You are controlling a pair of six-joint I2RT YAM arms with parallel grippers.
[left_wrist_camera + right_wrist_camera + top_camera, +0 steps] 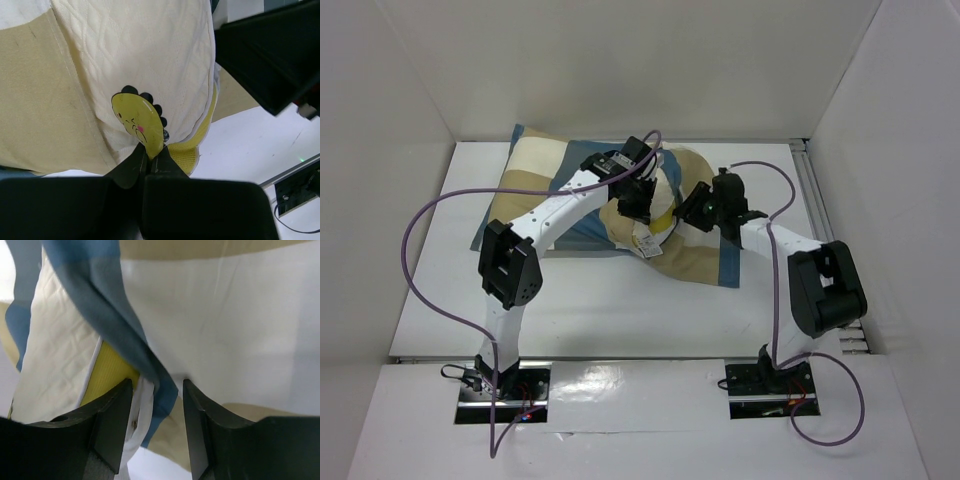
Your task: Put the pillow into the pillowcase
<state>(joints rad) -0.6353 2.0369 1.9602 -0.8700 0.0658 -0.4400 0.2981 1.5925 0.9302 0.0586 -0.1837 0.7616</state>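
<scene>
The checked blue, tan and white pillowcase lies at the back of the table, bulging on its right half. The cream quilted pillow sticks out of its bunched mouth near the middle. My left gripper is shut on the pillow's corner, pinching the yellow emblem between its tips. In the left wrist view, the quilted pillow sits beside tan pillowcase cloth. My right gripper stands open, and the pillowcase's blue hem hangs between its fingers. In the right wrist view, the pillow and its yellow piping lie just left of that hem.
White walls enclose the table on three sides. A metal rail runs along the right edge. Purple cables loop from both arms. The right arm's black body hangs close beside the left gripper.
</scene>
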